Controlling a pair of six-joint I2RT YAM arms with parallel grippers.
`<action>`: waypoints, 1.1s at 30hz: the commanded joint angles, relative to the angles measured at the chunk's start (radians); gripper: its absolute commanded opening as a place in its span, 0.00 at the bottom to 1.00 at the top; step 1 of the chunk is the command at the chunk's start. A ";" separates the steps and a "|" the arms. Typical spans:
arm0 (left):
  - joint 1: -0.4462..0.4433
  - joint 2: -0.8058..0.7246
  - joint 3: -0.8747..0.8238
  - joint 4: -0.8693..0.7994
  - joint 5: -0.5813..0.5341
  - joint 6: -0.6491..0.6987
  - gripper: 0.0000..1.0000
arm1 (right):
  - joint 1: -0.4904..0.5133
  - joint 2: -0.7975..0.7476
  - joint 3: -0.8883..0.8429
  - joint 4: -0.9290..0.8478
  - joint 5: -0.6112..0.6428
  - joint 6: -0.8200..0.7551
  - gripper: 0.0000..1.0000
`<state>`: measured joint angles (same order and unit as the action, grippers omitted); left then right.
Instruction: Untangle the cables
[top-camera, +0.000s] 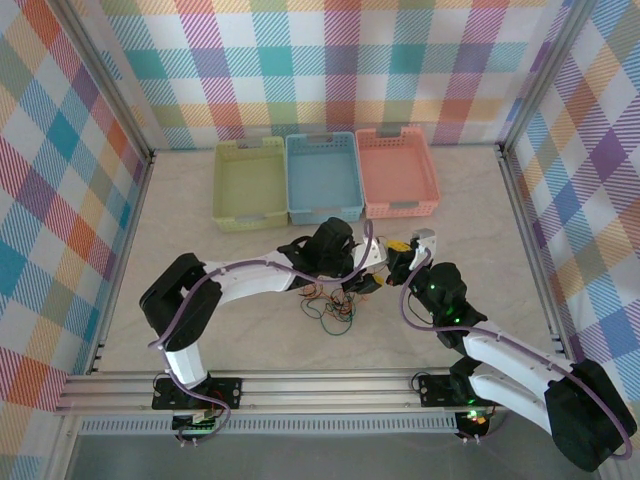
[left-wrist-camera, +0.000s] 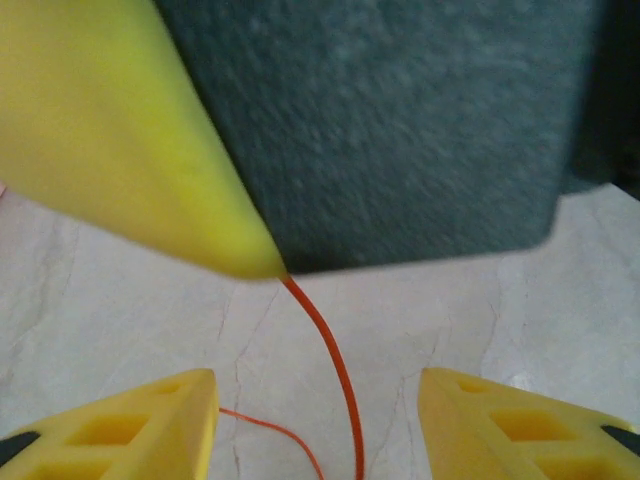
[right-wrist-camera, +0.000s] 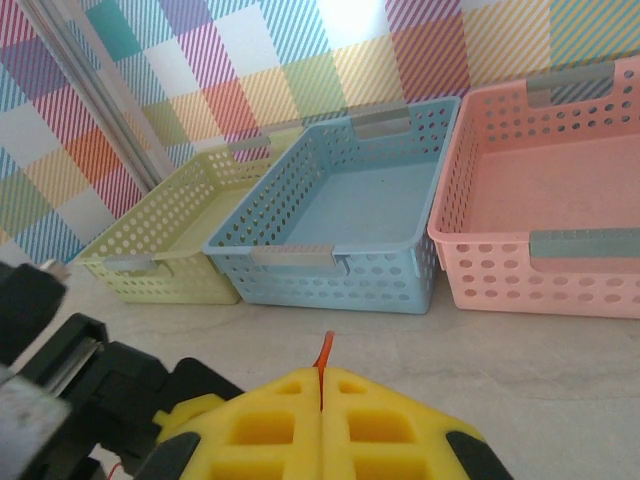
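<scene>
while the right gripper (right-wrist-camera: 322, 388) pinches a red cable (right-wrist-camera: 323, 350) before the baskets, the left gripper (left-wrist-camera: 316, 390) stands spread astride it. other cables (top-camera: 328, 310) lie tangled on the blue basket's near side

No legible text, no labels, no brand marks, no numbers or signs

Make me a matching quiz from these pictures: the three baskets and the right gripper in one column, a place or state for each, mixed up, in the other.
1. green basket
2. blue basket
3. pink basket
4. right gripper

A. middle of the row
B. shut on red cable
C. right end of the row
D. left end of the row

Pairs: 1-D, 2-A, 3-C, 4-B
</scene>
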<state>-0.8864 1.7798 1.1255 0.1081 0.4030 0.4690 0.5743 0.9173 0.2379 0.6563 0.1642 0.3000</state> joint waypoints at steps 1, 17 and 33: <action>-0.008 0.030 0.044 0.001 0.017 0.030 0.53 | -0.004 -0.014 0.031 0.014 0.003 0.011 0.00; -0.008 0.063 0.014 0.049 0.048 0.036 0.15 | -0.005 -0.072 0.024 -0.018 0.030 0.014 0.00; 0.003 0.033 -0.061 0.079 -0.017 0.029 0.12 | -0.006 -0.240 0.014 -0.096 0.052 0.024 0.00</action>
<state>-0.8860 1.8263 1.0863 0.1577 0.3893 0.4938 0.5743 0.7273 0.2379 0.5652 0.2001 0.3069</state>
